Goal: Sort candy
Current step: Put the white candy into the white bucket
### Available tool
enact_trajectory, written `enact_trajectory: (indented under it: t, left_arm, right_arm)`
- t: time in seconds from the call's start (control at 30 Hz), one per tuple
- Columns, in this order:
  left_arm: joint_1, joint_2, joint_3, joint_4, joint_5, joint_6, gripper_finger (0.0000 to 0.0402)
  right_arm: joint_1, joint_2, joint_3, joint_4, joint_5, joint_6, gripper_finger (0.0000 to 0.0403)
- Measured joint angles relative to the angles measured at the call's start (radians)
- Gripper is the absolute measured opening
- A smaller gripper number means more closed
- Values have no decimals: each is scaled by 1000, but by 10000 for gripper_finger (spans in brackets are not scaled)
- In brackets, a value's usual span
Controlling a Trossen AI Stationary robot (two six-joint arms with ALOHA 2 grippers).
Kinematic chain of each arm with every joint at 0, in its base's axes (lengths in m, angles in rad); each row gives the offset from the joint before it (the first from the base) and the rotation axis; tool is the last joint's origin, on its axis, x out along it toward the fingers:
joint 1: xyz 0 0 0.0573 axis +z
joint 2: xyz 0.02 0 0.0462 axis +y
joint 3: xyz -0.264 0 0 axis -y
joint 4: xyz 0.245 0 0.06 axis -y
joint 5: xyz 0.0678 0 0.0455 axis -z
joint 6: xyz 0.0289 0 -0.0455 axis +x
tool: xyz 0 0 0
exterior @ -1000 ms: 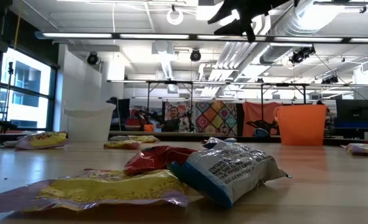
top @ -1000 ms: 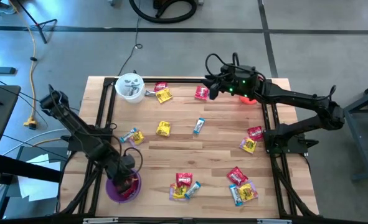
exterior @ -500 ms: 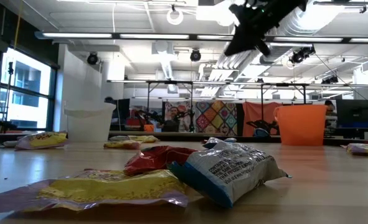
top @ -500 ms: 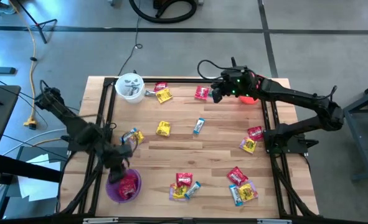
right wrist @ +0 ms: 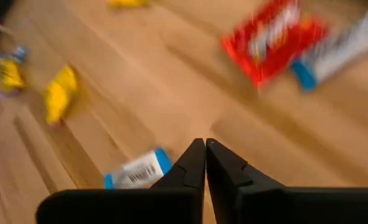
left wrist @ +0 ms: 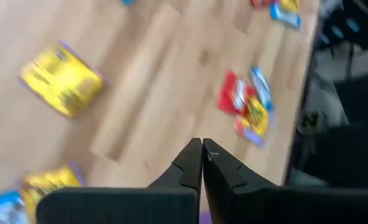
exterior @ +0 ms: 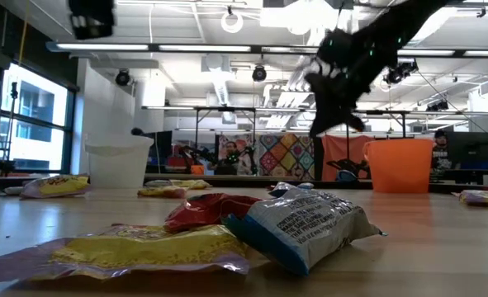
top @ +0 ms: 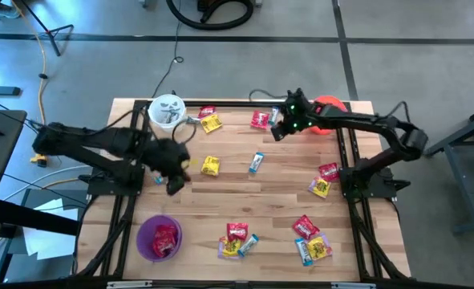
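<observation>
Candy in red, yellow and light-blue wrappers lies scattered on the wooden table (top: 245, 193). One red piece (top: 260, 120) sits at the far edge, a yellow one (top: 210, 166) and a blue one (top: 256, 163) mid-table, and a cluster (top: 237, 238) near the front. My left gripper (top: 176, 183) hovers shut and empty over the table's left half; its wrist view shows the closed fingers (left wrist: 202, 155) above bare wood. My right gripper (top: 277, 128) hangs shut and empty beside the far red piece, its fingers (right wrist: 205, 149) closed over bare wood.
A purple bucket (top: 159, 239) at the front left holds red candy. A white bucket (top: 168, 112) stands at the far left. An orange bucket (top: 327, 108) stands at the far right, partly behind my right arm. A black frame (top: 129, 160) runs along the table's edges.
My left gripper has risen from over the purple bucket and swung toward the far edge and the right, out over the table's left half. My right gripper has come down toward the table beside the far red candy.
</observation>
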Motion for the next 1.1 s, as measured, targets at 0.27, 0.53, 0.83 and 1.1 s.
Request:
enact_trajectory:
  t: [0.27,0.53,0.83,1.1]
  left_arm:
    - [205,27,-23,166,-22,120,0]
    - [282,58,-204,328,54,100,0]
    - [314,56,-291,365,24,105,0]
    - [314,55,-292,416,29,114,0]
  right_arm:
    - [142,116,-46,15,-31,194,76]
    - [263,173,-46,101,46,481,159]
    - [298,258,-46,220,147,691,188]
    - [292,335,-43,288,185,767,183]
